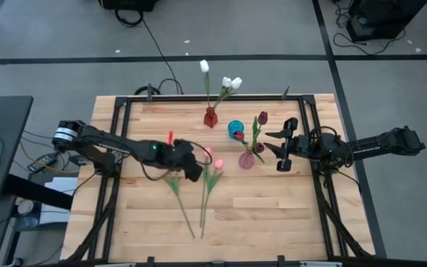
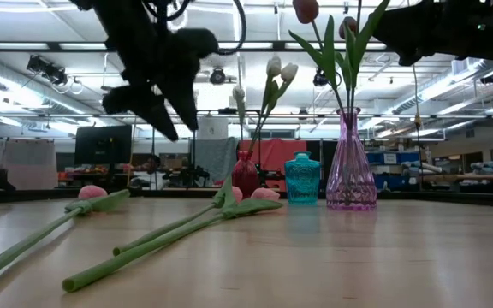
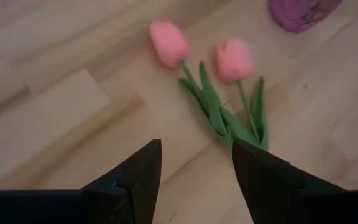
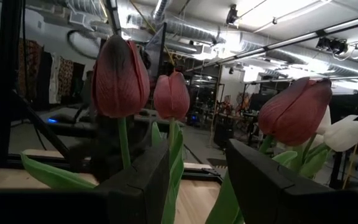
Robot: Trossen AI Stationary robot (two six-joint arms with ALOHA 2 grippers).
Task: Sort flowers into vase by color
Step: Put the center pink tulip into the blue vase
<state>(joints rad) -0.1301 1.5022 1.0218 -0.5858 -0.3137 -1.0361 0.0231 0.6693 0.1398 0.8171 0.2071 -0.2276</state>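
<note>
So the left gripper (image 1: pixel 196 167) is hanging over the worktop (image 1: pixel 273 215) with its fingers spread and nothing in them, right above the two pink tulips (image 1: pixel 212 165) lying flat near the middle; their stems trail toward the front edge. The right gripper (image 1: pixel 282 148) is parked beside the purple vase (image 1: pixel 246 159) holding the maroon tulips (image 1: pixel 259 130), fingers apart and empty too (the blooms sit just ahead of its camera); the white tulips (image 1: pixel 228 80) stand in the red vase (image 1: pixel 210 117), with a teal vase (image 1: pixel 236 130) between the other two.
</note>
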